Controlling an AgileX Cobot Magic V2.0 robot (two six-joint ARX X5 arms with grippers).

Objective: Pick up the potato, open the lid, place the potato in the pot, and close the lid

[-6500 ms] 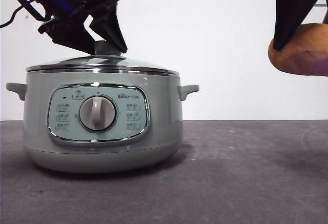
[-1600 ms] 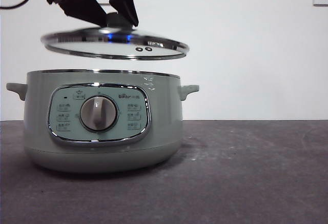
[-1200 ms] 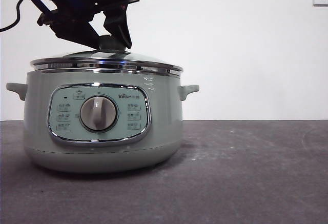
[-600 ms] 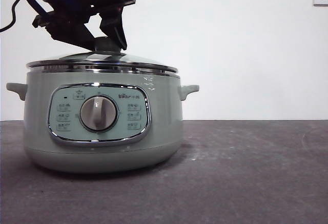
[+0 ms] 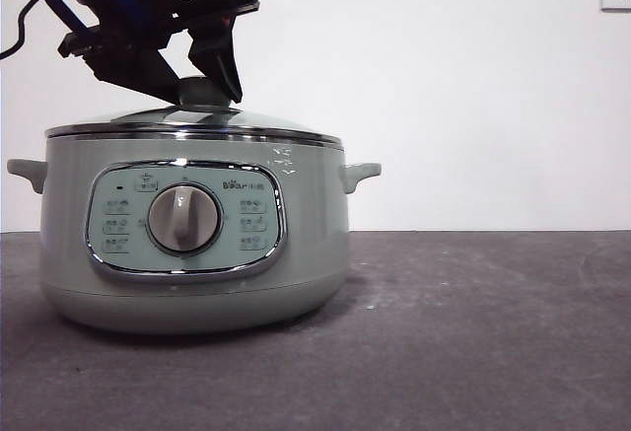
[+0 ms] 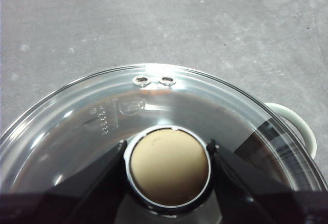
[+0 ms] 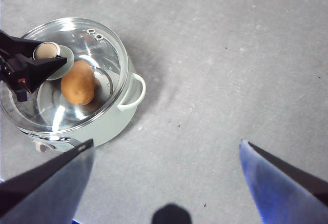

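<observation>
Left gripper [image 6: 168,168] is pinching the pale green knob of the domed glass lid [image 5: 192,122], seated on the sage-green pot [image 5: 192,253]; orange-brown potato [image 7: 78,82] is lying inside. Right gripper [image 7: 166,175] is hanging wide open, empty.

The potato [image 7: 78,82] is hidden in the front view by the pot [image 5: 192,229] wall; the panel's small markings cannot be read.

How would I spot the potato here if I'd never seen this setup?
Find the big pale green pot on the dark table. Look down through its clear glass lid, whose knob the left gripper grips. The potato lies inside: an oval, orange-brown lump, the only warm-coloured thing there.
</observation>
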